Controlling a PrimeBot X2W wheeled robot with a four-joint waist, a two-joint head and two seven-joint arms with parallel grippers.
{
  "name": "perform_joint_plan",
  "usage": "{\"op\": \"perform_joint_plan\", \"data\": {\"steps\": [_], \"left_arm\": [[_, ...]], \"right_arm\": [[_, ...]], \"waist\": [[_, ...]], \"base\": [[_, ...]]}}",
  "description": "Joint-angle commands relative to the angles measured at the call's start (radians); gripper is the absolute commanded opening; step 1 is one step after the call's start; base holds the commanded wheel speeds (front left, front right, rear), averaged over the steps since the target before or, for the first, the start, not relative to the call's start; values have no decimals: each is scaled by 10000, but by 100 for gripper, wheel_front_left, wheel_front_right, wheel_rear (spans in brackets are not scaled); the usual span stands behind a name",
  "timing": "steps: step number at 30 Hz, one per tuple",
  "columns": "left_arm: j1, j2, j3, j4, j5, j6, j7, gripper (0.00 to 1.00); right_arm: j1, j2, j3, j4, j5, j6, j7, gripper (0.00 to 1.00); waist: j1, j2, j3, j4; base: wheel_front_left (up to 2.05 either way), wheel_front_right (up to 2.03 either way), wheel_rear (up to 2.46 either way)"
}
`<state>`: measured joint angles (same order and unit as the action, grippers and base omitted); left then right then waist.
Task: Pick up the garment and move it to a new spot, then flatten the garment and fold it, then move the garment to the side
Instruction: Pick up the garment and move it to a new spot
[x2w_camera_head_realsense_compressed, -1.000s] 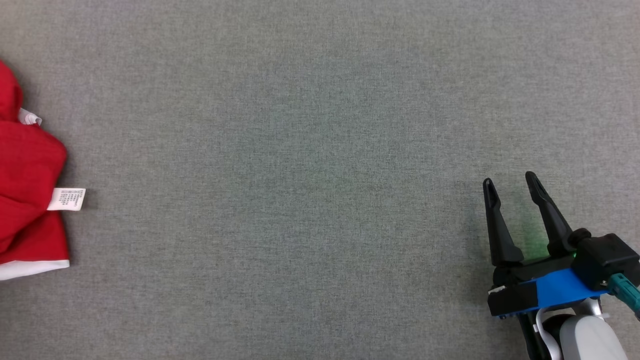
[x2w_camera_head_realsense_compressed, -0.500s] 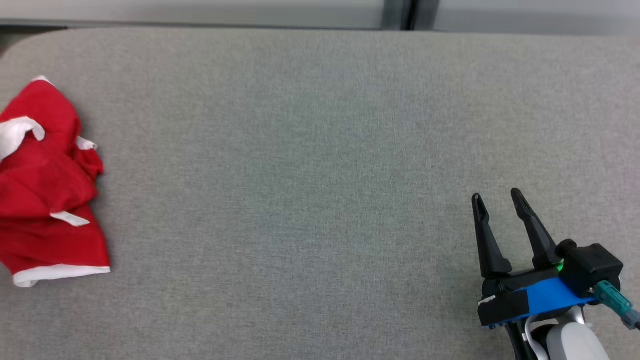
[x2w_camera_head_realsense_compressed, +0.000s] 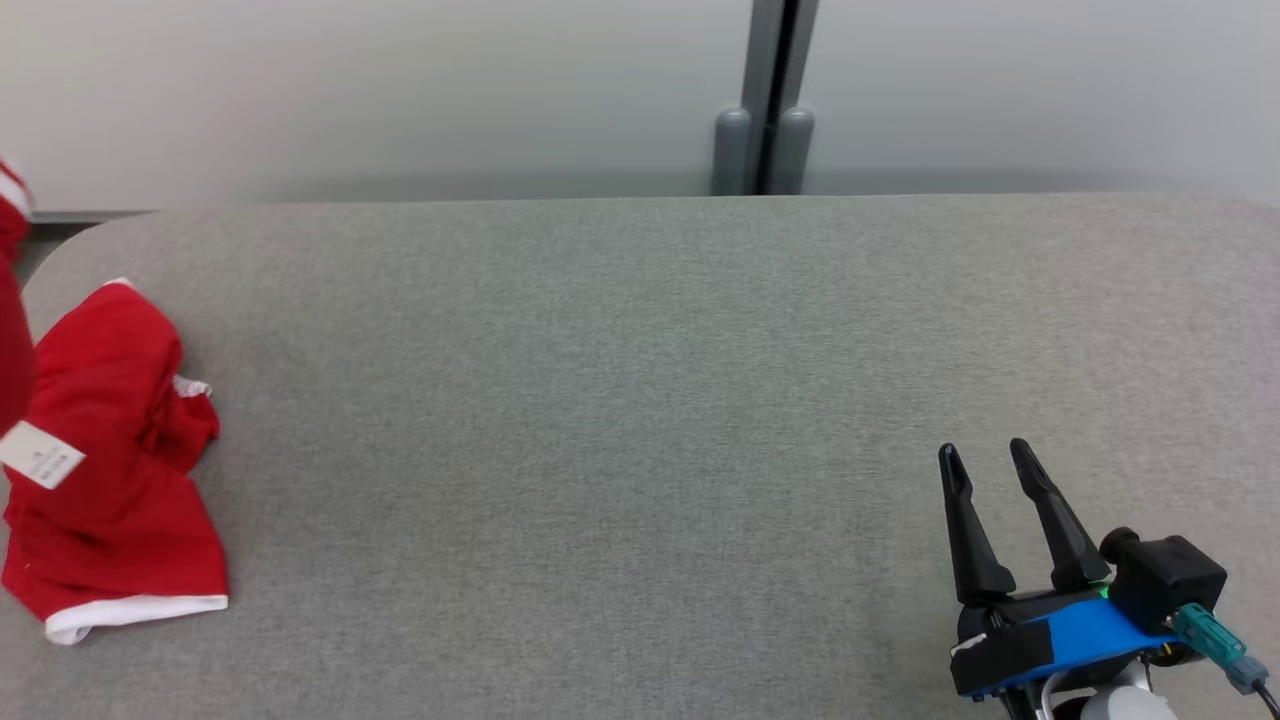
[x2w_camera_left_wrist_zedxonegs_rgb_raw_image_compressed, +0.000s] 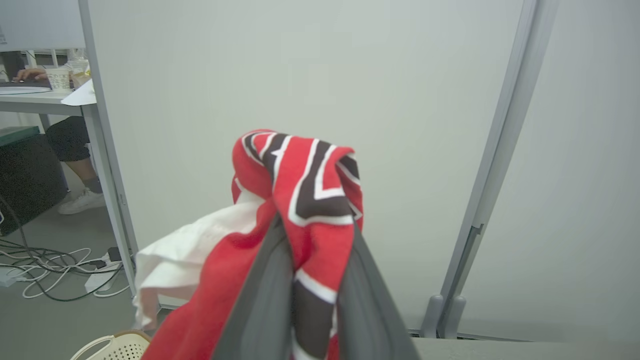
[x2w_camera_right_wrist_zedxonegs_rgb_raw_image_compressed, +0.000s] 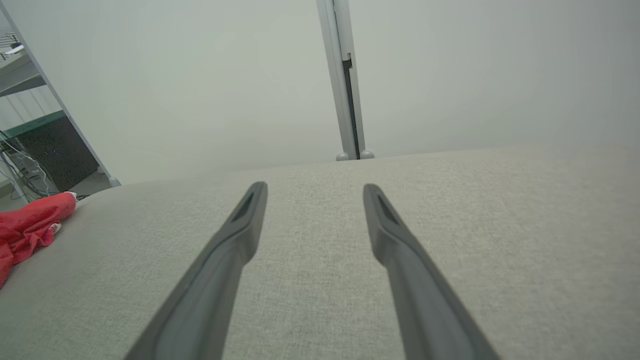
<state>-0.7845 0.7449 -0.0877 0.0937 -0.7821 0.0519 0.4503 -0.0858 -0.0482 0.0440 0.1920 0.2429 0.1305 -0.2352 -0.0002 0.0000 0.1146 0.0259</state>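
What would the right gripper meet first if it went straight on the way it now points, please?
Probably the grey fabric-covered table top near its far edge; nothing lies between. If the right gripper clears it, the pale partition wall comes next.

Print on the garment (x2w_camera_head_realsense_compressed: 120, 520) tag (x2w_camera_head_realsense_compressed: 40, 455) is illegible.

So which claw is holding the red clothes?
The left gripper: it is pinched shut on the red garment. The right gripper stands open and holds nothing.
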Motion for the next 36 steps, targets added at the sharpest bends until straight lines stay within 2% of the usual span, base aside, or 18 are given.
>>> {"op": "perform_joint_plan", "data": {"steps": [1, 9, 17, 20, 26, 34, 35, 36], "left_arm": [[-235, -179, -183, -243, 54, -2, 117, 0], [-879, -1341, -1353, -1544, -98, 53, 660, 0], [-530, -2359, -2544, -1918, -63, -156, 692, 0], [-207, -2796, -2917, -1744, -171, -284, 470, 0], [967, -3213, -3668, -847, 172, -472, -208, 0], [2418, -3920, -4928, 924, 792, -699, -1089, 0], [2555, -4029, -5142, 1206, 947, -731, -1262, 2], [2706, -4179, -5332, 1526, 1041, -774, -1400, 42]], "right_arm": [[122, -38, -14, 35, 101, 5, -52, 100], [32, -32, 50, 72, 185, 5, -120, 100], [-95, -32, 84, 71, 267, 5, -144, 100], [-106, -33, 94, 79, 308, 5, -172, 100], [-67, -35, 232, 163, 501, 5, -219, 100], [79, -32, 230, 211, 418, 5, -239, 100], [97, -32, 216, 208, 396, 5, -244, 100], [106, -32, 200, 200, 388, 5, -246, 100]], "waist": [[2, 0, -334, -420], [2, 0, -463, -1571], [2, 0, -313, -2717], [2, 0, -248, -3089], [2, 0, -183, -3754], [2, 0, -247, -4029], [2, 0, -264, -4018], [2, 0, -276, -3985]], "base": [[0, 0, 0], [0, 0, 0], [0, 0, 0], [0, 0, 0], [0, 0, 0], [0, 0, 0], [0, 0, 0], [0, 0, 0]]}}
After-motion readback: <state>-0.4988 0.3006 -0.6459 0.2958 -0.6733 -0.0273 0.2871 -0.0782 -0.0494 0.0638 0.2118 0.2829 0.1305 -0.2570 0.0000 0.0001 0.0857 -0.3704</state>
